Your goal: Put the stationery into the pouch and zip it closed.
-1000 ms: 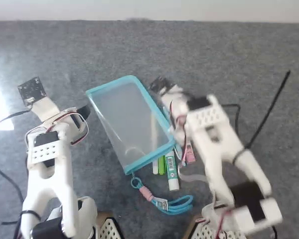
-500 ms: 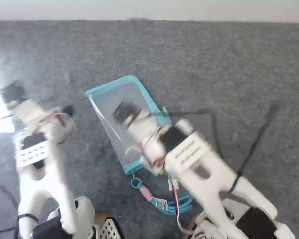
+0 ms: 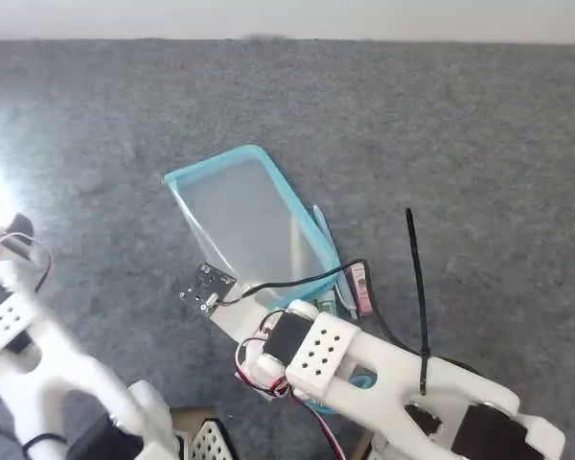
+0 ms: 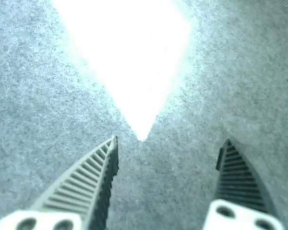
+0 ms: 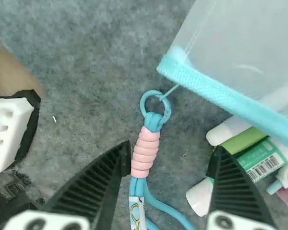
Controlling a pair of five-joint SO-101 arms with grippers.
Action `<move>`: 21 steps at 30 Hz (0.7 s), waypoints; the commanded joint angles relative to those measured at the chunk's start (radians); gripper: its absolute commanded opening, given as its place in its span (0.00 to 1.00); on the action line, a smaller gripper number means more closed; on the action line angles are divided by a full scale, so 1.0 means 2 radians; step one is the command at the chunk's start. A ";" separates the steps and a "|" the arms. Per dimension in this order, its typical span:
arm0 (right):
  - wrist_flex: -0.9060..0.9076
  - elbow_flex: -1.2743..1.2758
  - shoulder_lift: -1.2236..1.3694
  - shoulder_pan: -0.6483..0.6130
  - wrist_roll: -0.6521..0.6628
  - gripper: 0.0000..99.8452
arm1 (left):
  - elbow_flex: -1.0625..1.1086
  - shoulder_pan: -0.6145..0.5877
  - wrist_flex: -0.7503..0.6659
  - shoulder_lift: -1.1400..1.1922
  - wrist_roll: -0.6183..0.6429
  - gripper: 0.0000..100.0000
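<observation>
The clear pouch [image 3: 244, 220] with turquoise edging lies flat on the grey carpet. Stationery [image 3: 358, 286] sticks out beside its near right corner. In the right wrist view the pouch's corner [image 5: 221, 86] shows, with green and white tubes [image 5: 240, 151] next to it. A turquoise ring [image 5: 155, 103], pink beads [image 5: 145, 154] and a blue cord trail from the zip. My right gripper [image 5: 172, 149] is open just above the beads, touching nothing. My left gripper [image 4: 171, 141] is open over bare carpet, far left of the pouch.
The right arm [image 3: 335, 359] covers the pouch's near end and the cord. The left arm [image 3: 10, 326] stands at the table's left edge. A black cable tie [image 3: 417, 278] sticks up from the right arm. A bright glare patch [image 4: 125, 52] lies on the carpet.
The right arm has swung from the pouch's right side across to its near end, above the zip cord. The left arm has pulled back to the left edge.
</observation>
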 commanded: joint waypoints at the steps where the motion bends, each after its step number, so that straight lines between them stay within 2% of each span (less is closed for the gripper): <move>1: -0.003 0.005 -0.025 -0.007 -0.027 0.26 | -0.027 -0.005 -0.011 -0.018 -0.006 0.32; 4: -0.003 0.016 -0.025 -0.006 -0.037 0.26 | -0.037 -0.008 -0.003 -0.018 -0.006 0.32; 10: -0.003 0.018 -0.024 -0.004 -0.038 0.26 | -0.080 -0.064 0.023 -0.002 -0.005 0.32; 14: -0.007 0.037 -0.024 -0.007 -0.038 0.26 | -0.132 -0.080 0.035 0.073 -0.005 0.32; 21: -0.087 0.081 -0.024 -0.006 -0.038 0.26 | -0.267 -0.075 0.126 0.225 -0.005 0.32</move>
